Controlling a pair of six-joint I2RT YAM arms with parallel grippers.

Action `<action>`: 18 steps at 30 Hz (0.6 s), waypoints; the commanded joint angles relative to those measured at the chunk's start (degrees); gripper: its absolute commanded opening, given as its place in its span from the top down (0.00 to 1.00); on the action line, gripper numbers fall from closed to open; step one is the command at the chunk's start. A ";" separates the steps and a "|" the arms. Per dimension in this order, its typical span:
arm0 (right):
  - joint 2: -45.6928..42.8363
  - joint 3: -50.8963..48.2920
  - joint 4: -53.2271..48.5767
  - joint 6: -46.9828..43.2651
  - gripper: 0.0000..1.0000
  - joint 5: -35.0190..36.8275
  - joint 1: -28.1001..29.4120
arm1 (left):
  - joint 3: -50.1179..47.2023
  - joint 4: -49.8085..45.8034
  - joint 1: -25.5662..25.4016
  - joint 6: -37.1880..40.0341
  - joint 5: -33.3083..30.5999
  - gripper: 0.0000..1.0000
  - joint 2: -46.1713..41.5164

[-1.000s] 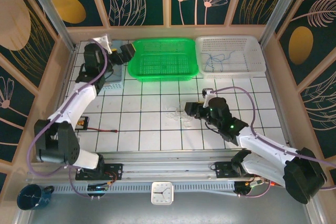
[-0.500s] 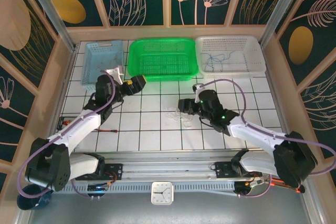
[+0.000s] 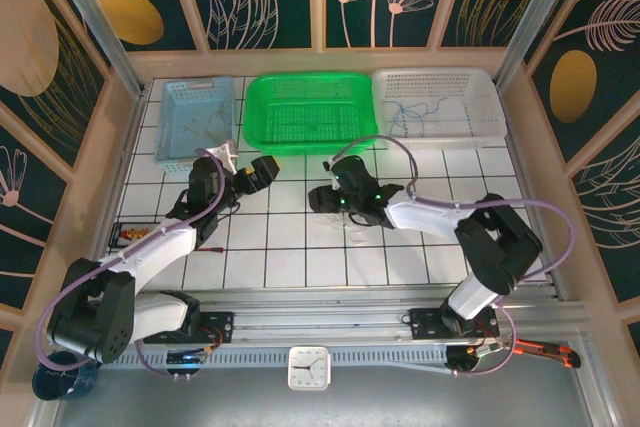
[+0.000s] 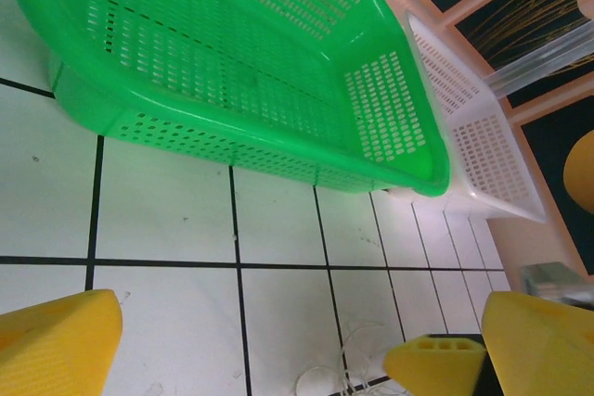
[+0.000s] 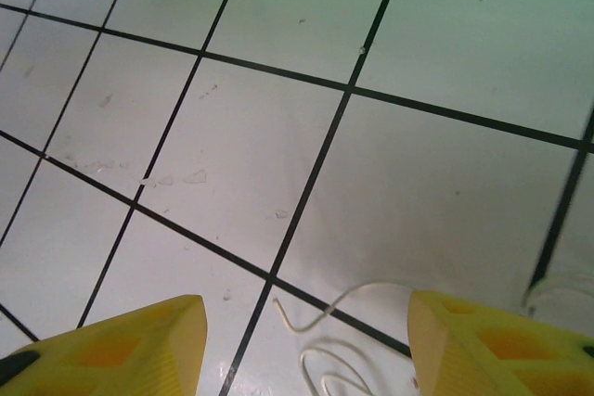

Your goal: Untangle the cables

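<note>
at 10 o'clock on the tiled table (image 3: 285,265) you have the blue basket (image 3: 190,119). your left gripper (image 3: 257,173) hangs over the white tiles at 4 o'clock from that basket. its jaws are spread as wide as they go, with nothing between them. in the left wrist view its yellow fingers (image 4: 58,345) sit at the two bottom corners with tile, some of the pale cable loops and a yellow fingertip of the right gripper in view between.

the green basket (image 3: 312,112) stands at 12 o'clock against the far edge, just beyond both grippers.

the cables (image 3: 348,229) lie loose on the tiles near the middle of the table, as a small heap of pale, hair-thin loops. they lie at 5 o'clock from your right gripper (image 3: 322,197), partly under it. that gripper is low over the tiles and points toward 9 o'clock, facing the left one. its jaws stand partly apart and grip nothing. in the right wrist view a whitish strand (image 5: 320,317) curls on the tile between the two yellow fingers. one end lies free near the middle of the gap. the other curves up close to the finger on the right of that view, and you cannot tell whether it touches.

at 1 o'clock the white basket (image 3: 480,82) sits just beside the green one. thin blue wires (image 3: 415,115) lie tangled on its floor, well apart from the heap on the tiles.
</note>
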 commanded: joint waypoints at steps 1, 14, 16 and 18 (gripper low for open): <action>3.32 3.00 -1.80 -1.59 0.41 0.36 0.62 | -0.53 2.06 -0.10 -0.86 -1.20 0.01 -0.29; 11.52 7.28 -1.82 -2.05 0.74 0.07 1.00 | -0.34 2.40 -0.05 -0.71 -0.88 0.01 -1.42; 11.07 7.23 -1.76 -2.23 0.94 -0.56 1.02 | -0.27 2.57 -0.05 -0.54 -0.71 0.01 -1.55; 9.37 6.84 -1.59 -2.14 1.00 -0.90 0.98 | -0.31 2.68 -0.05 -0.36 -0.62 0.01 -1.64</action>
